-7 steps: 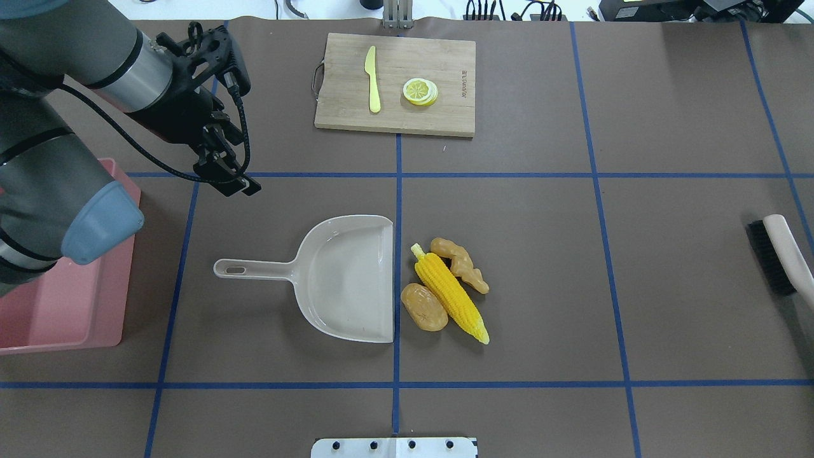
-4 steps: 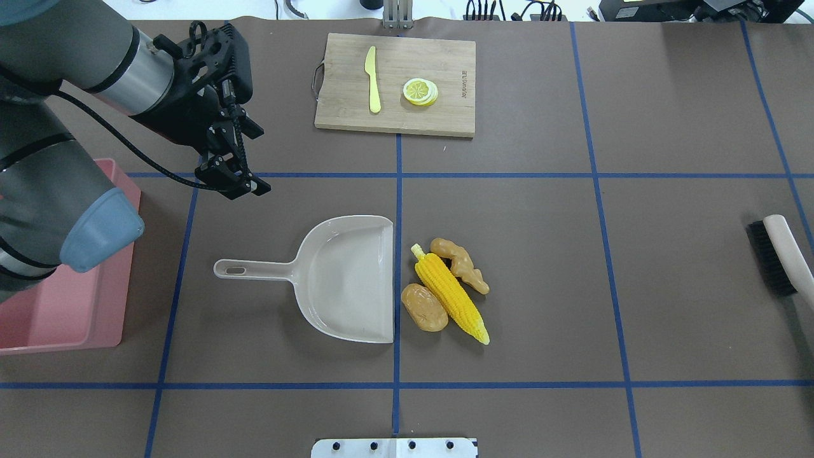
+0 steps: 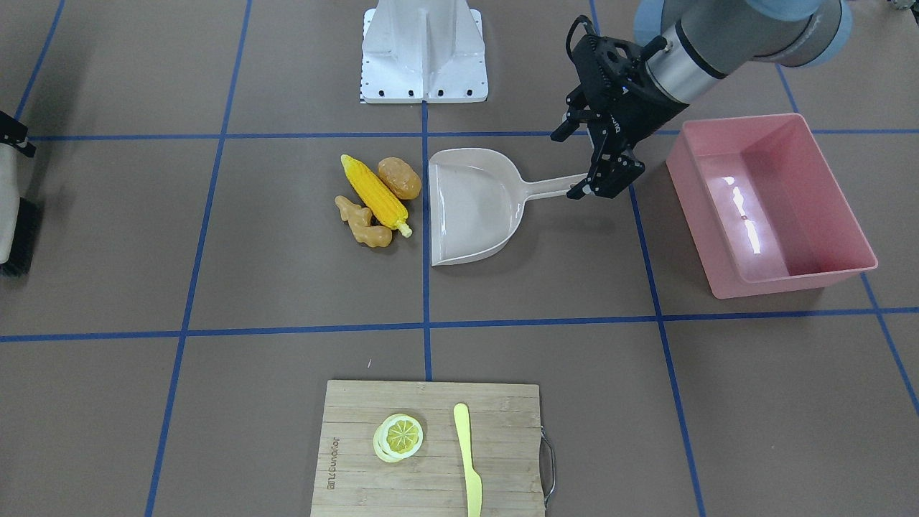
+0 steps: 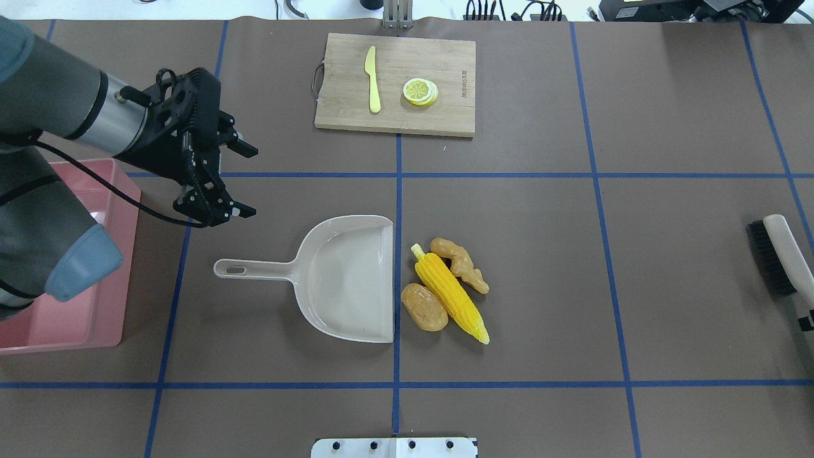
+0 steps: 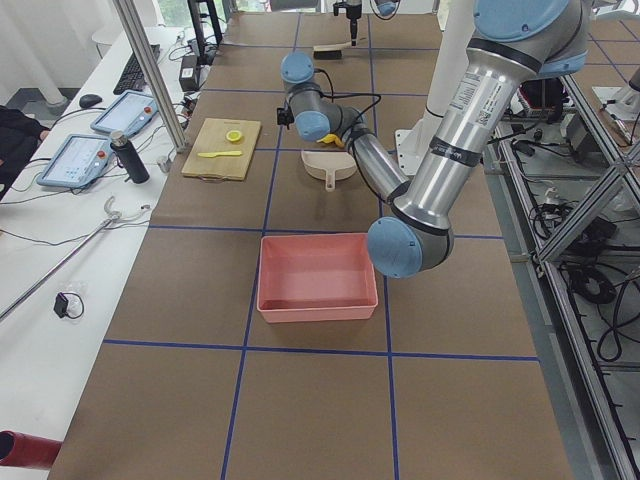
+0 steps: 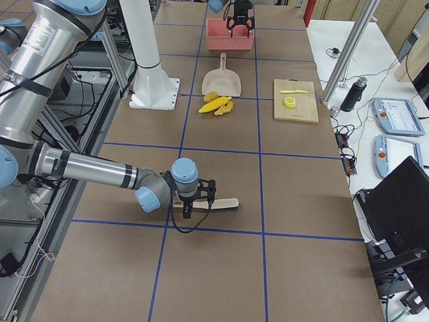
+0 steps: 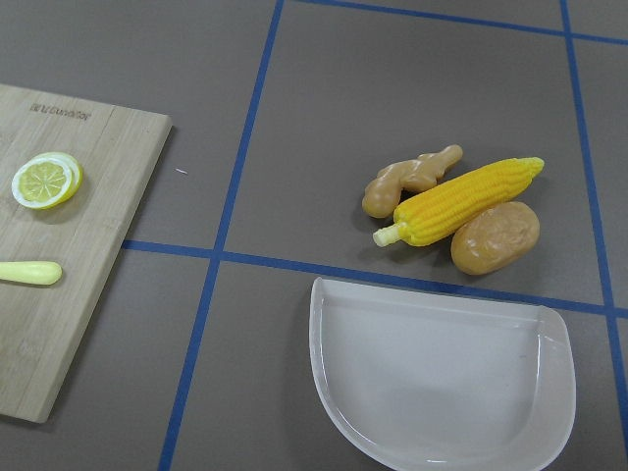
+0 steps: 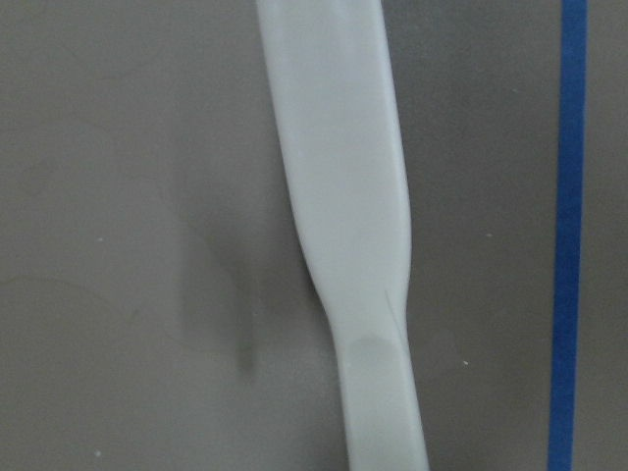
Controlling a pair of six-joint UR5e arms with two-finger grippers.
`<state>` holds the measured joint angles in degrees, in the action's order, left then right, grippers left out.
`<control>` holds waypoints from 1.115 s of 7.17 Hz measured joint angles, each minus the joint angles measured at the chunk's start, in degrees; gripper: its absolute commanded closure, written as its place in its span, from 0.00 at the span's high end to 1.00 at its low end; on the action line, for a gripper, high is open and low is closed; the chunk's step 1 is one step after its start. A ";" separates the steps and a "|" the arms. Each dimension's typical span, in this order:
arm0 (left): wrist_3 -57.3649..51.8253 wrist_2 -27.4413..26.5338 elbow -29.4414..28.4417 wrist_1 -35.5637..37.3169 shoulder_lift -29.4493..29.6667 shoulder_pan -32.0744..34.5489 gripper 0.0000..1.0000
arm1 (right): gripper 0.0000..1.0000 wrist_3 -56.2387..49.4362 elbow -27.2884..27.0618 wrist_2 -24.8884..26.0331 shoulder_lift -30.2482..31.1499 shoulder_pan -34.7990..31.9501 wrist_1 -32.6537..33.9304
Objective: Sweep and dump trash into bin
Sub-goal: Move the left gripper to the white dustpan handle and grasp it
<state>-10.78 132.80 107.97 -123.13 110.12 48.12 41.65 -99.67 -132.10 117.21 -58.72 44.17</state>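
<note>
**Brown worktop: pan handle lies well under my left jaws**

Brown paper with a blue tape grid covers the worktop [image 4: 572, 286], and everything I need lies on it. Biggest is the pink bin [image 3: 790, 281], upright on my left side, with nothing in it that I can see. My left arm [image 4: 57, 108] reaches out past it. Its jaws hang spread wide above the worktop, with nothing between them.

Next in size is the beige dustpan [image 4: 350, 280], flat in the middle. The coming move turns, as I judge it, on its handle [image 4: 254, 270]. The long axis runs straight across the worktop, free end toward the bin, open mouth toward my right. In the overhead view that free end lies just nearer my base than the left jaws, and the front-facing view sets the jaws right over it. Their opening looks turned across that axis, so I reckon a long drop with a slight pull back would straddle the handle.

My left arm is much the nearer one. My right arm [image 6: 87, 171] is well apart at the far end, over the brush [image 4: 785, 245]. Those jaws are wide open.

Smallest is the trash [image 3: 373, 197], 3 toy foods clustered just beyond the pan's mouth. The corn cob [image 4: 451, 299] lies slantwise, the potato [image 4: 424, 307] just beside the lip, and the ginger root [image 4: 459, 262] against the cob's far side. None is in the pan or bin yet.
</note>
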 measured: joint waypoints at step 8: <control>11.93 -10.16 -11.65 -35.06 -7.63 -9.42 0.96 | 0.00 0.43 -0.41 1.01 2.70 2.23 -1.33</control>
<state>1.15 122.63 96.32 -158.20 102.48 38.70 42.08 -100.08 -131.09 119.91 -56.49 42.84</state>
